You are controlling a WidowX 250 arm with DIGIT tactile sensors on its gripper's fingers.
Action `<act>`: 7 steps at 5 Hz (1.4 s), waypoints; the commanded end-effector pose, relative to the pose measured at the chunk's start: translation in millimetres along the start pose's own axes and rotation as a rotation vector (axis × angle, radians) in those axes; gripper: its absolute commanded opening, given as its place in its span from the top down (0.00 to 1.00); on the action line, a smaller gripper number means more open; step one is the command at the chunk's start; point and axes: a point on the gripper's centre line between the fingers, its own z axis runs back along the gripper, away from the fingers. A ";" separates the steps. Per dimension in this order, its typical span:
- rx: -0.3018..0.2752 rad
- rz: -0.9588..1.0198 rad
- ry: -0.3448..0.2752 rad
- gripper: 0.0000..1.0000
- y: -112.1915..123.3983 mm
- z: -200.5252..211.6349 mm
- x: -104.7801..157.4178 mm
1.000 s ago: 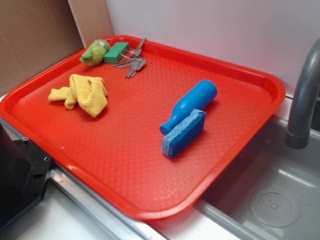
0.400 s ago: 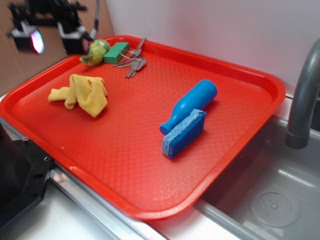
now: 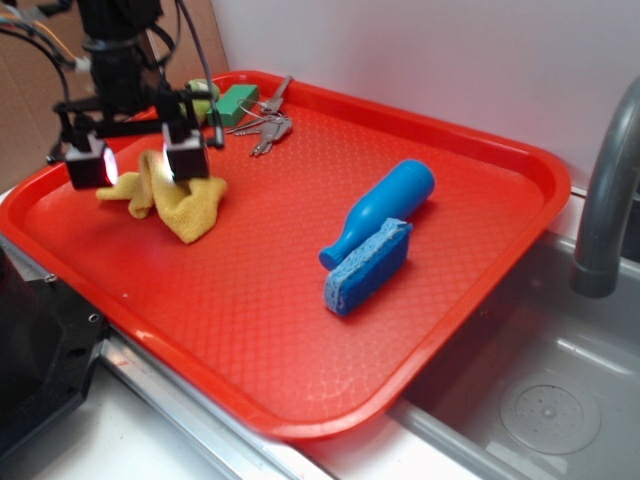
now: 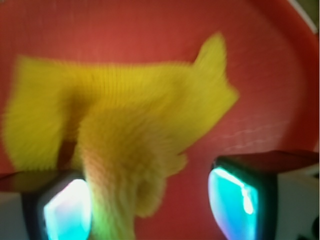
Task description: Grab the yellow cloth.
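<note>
Arm: you have the black arm point(image 3: 118, 45) coming down from the upper left, wrist pointing nearly straight down over the left part of the red tray point(image 3: 300, 300).
Gripper: your gripper point(image 3: 137, 160) sits right above the yellow cloth point(image 3: 185, 200), fingers point(image 3: 186, 158) lit at the pads.
Jaws: apart, one pad on each side of the cloth's raised fold; you cannot tell from either view whether the pads touch the fabric.
Yellow cloth: crumpled mustard rag, fuzzy, lying on the tray's left side. In your wrist view the cloth point(image 4: 130, 120) is blurred, one corner pointing up-right, a bunched fold running down between the pads.
Surroundings: blue bottle point(image 3: 380, 210) and blue sponge point(image 3: 368, 267) lie together, well apart from the cloth.
</note>
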 end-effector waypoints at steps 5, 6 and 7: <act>-0.208 -0.671 -0.125 1.00 -3.3 106.4 -6.8; -0.103 -0.670 -0.133 1.00 -17.3 155.7 -38.2; -0.080 -0.800 -0.148 1.00 -36.2 204.6 -80.1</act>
